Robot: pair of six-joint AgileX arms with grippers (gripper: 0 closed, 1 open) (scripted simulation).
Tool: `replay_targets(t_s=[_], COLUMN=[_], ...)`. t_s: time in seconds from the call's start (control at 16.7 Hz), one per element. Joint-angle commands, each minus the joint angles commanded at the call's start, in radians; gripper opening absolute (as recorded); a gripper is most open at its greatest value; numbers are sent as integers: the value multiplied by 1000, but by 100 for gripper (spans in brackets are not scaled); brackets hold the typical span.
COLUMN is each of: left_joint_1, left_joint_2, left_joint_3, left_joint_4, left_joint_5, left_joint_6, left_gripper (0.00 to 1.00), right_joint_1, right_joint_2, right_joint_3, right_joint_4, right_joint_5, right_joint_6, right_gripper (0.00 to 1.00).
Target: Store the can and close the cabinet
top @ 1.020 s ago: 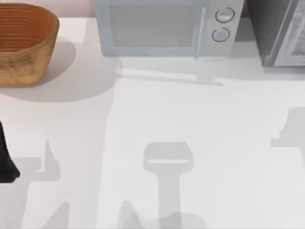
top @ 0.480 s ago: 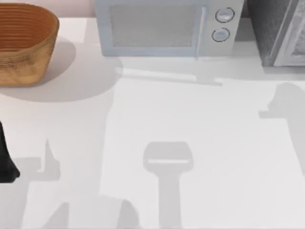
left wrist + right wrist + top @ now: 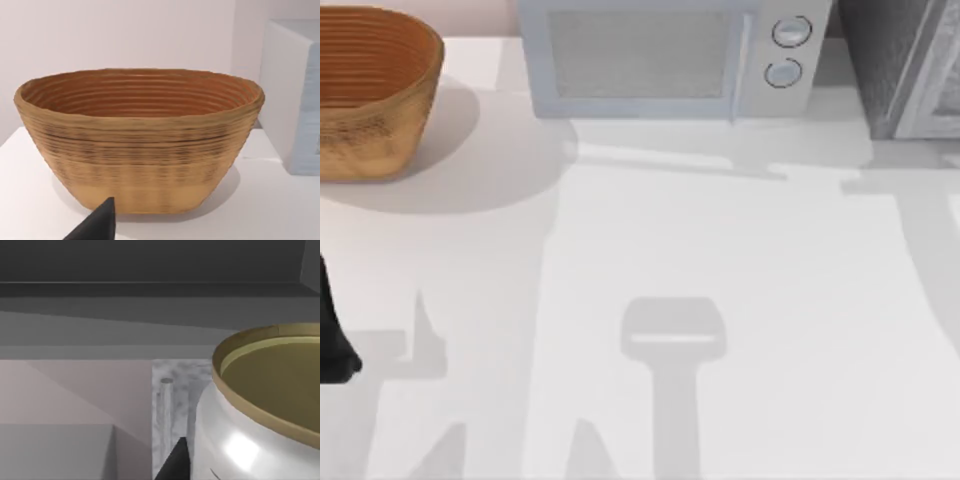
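Observation:
The can (image 3: 260,405) looms close in the right wrist view, with a white shiny side and a dull gold top. One dark fingertip (image 3: 176,462) of my right gripper lies against its side, so the gripper is shut on the can. Behind it are the cabinet's grey shelves and a marbled panel (image 3: 170,400) with a slim handle. From above, the grey marbled cabinet (image 3: 905,70) stands at the back right corner. My left arm (image 3: 332,340) is parked at the table's left edge.
A woven brown basket (image 3: 370,90) sits at the back left, also facing the left wrist camera as the basket (image 3: 140,140). A white microwave (image 3: 670,60) stands at the back middle. The right arm's shadow falls on the table near the cabinet.
The right arm's shadow has slid from the table's right side toward the cabinet at the back right. The left arm has not moved.

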Motion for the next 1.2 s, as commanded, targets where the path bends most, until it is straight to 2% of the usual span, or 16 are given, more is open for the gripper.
replay_targets(t_s=[0.6, 1.2], left_joint_1=[0, 0], left_joint_2=[0, 0], left_joint_3=[0, 0], left_joint_4=[0, 0], left_joint_5=[0, 0], left_joint_6=[0, 0], left_gripper=[100, 100], right_joint_1=[48, 50], right_joint_2=[329, 363], right_joint_3=[430, 474], right_joint_4=[-107, -117], right_joint_5=[45, 46], right_joint_6=[3, 6], right_gripper=[0, 0])
